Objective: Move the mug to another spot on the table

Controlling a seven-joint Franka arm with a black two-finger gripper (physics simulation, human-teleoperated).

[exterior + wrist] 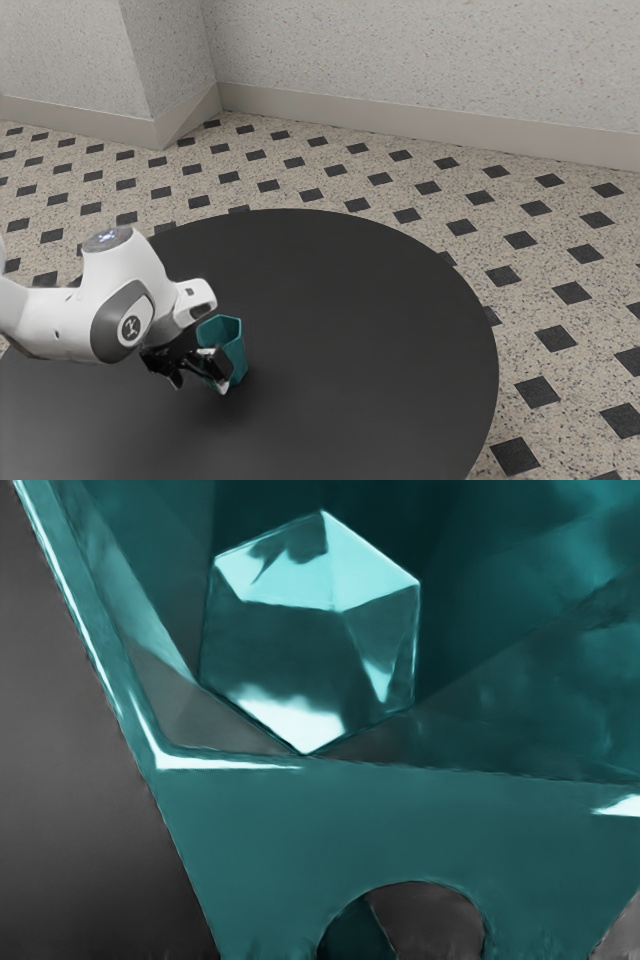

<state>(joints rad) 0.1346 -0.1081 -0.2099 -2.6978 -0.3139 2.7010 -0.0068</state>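
Teal mug (230, 340) against end effector (203, 372).

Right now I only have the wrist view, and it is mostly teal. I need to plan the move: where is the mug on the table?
Observer: The mug stands upright on the round black table, toward the exterior view's left.
Operator: Any room to shift it?
Observer: Yes, bare tabletop stretches wide on the mug's exterior-view right.
Operator: Where is my hand?
Observer: The gripper is low against the mug's side nearest the arm.
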